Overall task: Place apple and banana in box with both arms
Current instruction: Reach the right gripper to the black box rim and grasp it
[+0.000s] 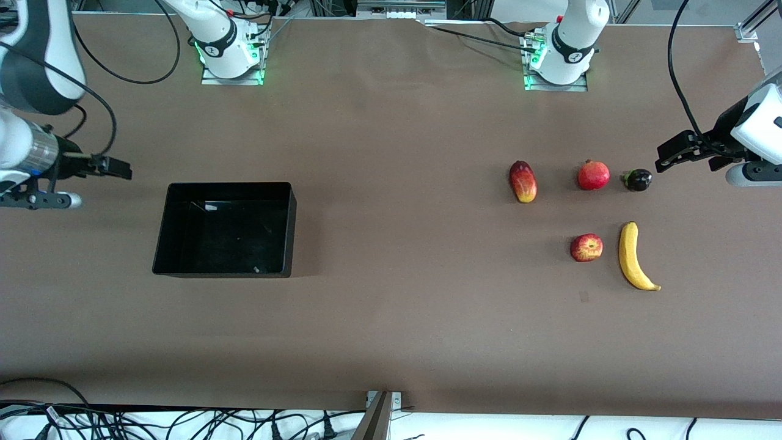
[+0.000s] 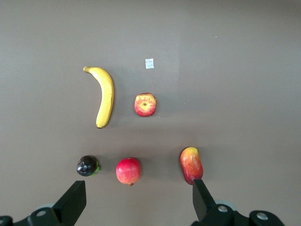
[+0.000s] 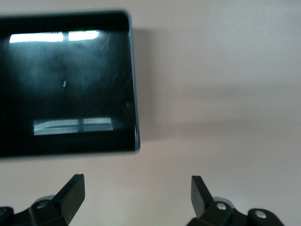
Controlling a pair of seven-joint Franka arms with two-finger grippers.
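Observation:
The apple (image 1: 586, 247) and the banana (image 1: 634, 256) lie side by side on the brown table toward the left arm's end. Both also show in the left wrist view, the apple (image 2: 145, 104) and the banana (image 2: 105, 96). The black box (image 1: 292, 226) stands empty toward the right arm's end and also shows in the right wrist view (image 3: 133, 94). My left gripper (image 1: 666, 156) hangs open and empty over the table beside the row of other fruits; its own view shows it (image 2: 138, 200) wide open. My right gripper (image 1: 119, 167) is open and empty over the table beside the box; its own view shows it (image 3: 137, 195).
A mango (image 1: 523, 181), a pomegranate (image 1: 593, 175) and a small dark fruit (image 1: 637, 179) lie in a row farther from the front camera than the apple and banana. A small tape mark (image 1: 584, 296) is nearer than the apple. Cables run along the table's front edge.

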